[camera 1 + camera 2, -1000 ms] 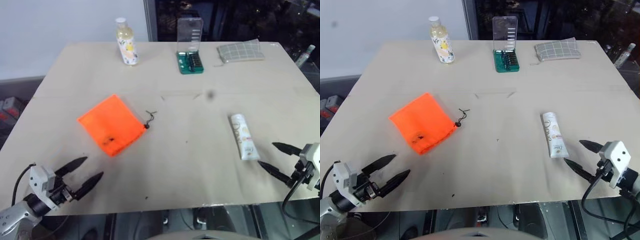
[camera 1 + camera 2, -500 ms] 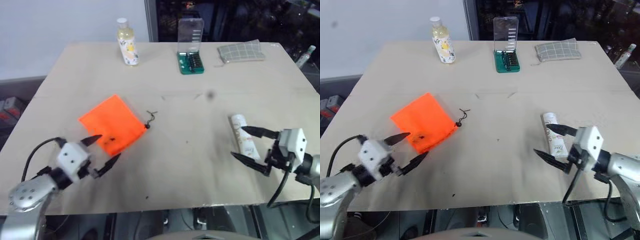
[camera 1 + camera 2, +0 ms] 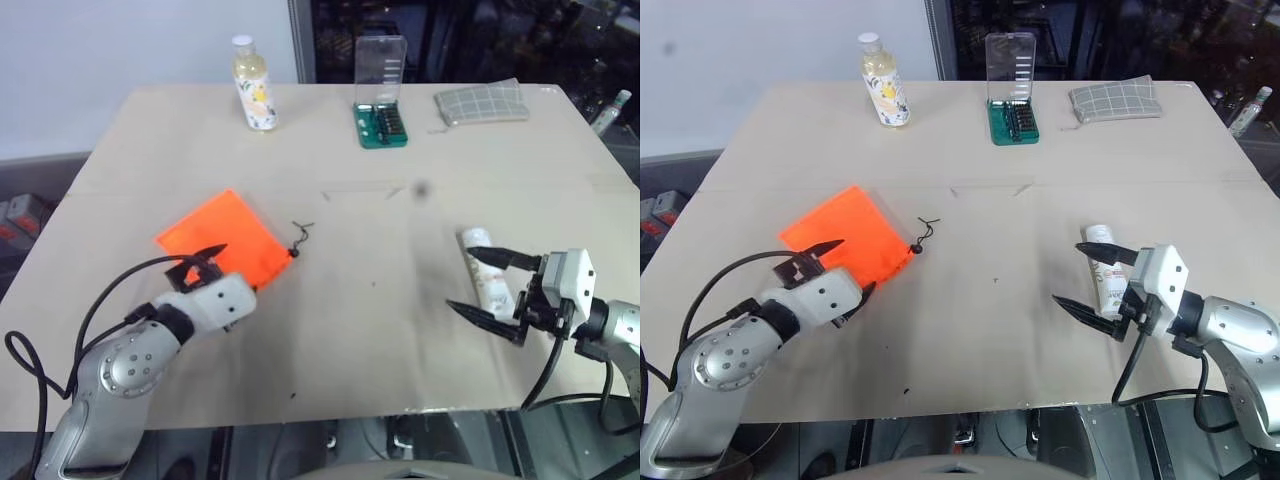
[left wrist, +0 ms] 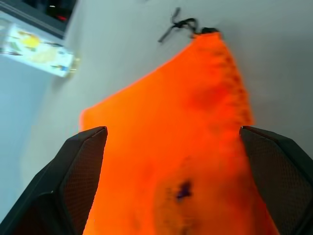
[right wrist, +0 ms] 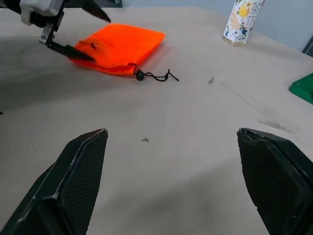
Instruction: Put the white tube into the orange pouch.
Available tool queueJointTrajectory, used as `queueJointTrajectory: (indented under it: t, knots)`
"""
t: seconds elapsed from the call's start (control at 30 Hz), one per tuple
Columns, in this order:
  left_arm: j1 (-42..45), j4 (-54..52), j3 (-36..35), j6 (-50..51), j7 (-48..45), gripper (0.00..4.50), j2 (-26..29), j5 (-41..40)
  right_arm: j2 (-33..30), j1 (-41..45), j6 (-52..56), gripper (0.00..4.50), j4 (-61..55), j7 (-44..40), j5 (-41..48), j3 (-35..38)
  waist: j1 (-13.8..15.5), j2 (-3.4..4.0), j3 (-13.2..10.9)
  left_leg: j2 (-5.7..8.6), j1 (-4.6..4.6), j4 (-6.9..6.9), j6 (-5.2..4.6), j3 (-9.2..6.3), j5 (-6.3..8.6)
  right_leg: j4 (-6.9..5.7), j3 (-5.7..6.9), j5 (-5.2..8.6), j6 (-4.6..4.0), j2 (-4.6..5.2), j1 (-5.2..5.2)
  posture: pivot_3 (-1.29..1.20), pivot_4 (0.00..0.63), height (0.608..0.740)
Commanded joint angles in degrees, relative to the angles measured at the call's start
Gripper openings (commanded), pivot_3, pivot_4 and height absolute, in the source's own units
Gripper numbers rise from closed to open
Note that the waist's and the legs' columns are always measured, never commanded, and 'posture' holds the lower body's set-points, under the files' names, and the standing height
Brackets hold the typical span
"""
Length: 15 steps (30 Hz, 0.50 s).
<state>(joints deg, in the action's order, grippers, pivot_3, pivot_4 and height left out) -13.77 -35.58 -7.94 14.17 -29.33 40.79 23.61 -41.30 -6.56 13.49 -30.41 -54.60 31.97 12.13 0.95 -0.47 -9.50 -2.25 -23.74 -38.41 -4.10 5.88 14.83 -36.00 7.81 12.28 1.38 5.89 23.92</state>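
Note:
The orange pouch (image 3: 222,238) lies flat on the left half of the table, its dark cord and knot (image 3: 298,240) at its right corner. My left gripper (image 3: 849,268) is open over the pouch's near edge; in the left wrist view its fingers (image 4: 83,161) frame the orange fabric (image 4: 195,98). The white tube (image 3: 490,283) lies on the right half, its cap pointing away from me. My right gripper (image 3: 459,279) is open and points left. One finger lies across the tube in the picture, the other just near of it, and nothing is between them.
Along the far edge stand a yellowish bottle (image 3: 253,85), a green bit case with a raised clear lid (image 3: 381,110) and a grey checked cloth (image 3: 480,102). The bare tan table (image 3: 380,200) spreads between pouch and tube. The table's near edge runs just below both grippers.
My left gripper came forward from the near edge and rolled, reaching the pouch's near side. My right gripper swung left over the tube, then moved a little further left over the last half second.

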Motion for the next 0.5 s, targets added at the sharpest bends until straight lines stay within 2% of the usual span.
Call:
queueJointTrajectory:
  t: [0.03, 0.17, 0.33, 0.5]
  knots:
    - [-0.98, -4.31, 0.12, 0.82, 2.25, 4.50, -1.43, 4.36, -0.49, -0.48, -0.96, 4.29, -1.14, -0.13, 0.55, 2.09, 0.00, 0.00, 0.00, 0.00, 0.00, 0.00, -0.01, 0.00, 0.00, 0.00, 0.00, 0.00, 0.01, 0.00, 0.00, 0.00, 0.150, 0.740]
    - [-1.72, -4.92, 0.86, 2.58, 1.75, 4.50, -2.77, 7.62, -0.56, -0.78, -1.04, 4.29, -1.27, -0.26, 0.71, 2.14, 0.00, 0.00, 0.00, 0.01, 0.00, 0.00, -0.13, 0.00, -0.08, 0.00, 0.00, -0.01, 0.02, 0.00, 0.00, 0.00, 0.150, 0.740]
    - [-3.01, -8.03, 1.94, 5.54, -1.51, 4.50, -5.60, 5.00, -0.91, -0.82, -0.56, 4.29, -2.71, -1.58, 3.02, 2.39, -0.02, -0.01, 0.00, 0.00, -0.01, -0.02, -0.17, -0.01, -0.08, 0.00, 0.01, 0.00, 0.01, 0.02, 0.00, 0.00, 0.150, 0.740]
    - [-2.90, -8.82, 2.04, 8.24, -3.65, 4.50, -5.89, 5.49, -1.27, -1.02, -0.37, 4.29, -4.19, -2.30, 4.44, 2.11, 0.00, -0.01, 0.00, 0.00, 0.00, -0.03, -0.17, -0.04, -0.08, -0.01, 0.02, 0.00, 0.01, 0.03, -0.01, 0.00, 0.150, 0.740]
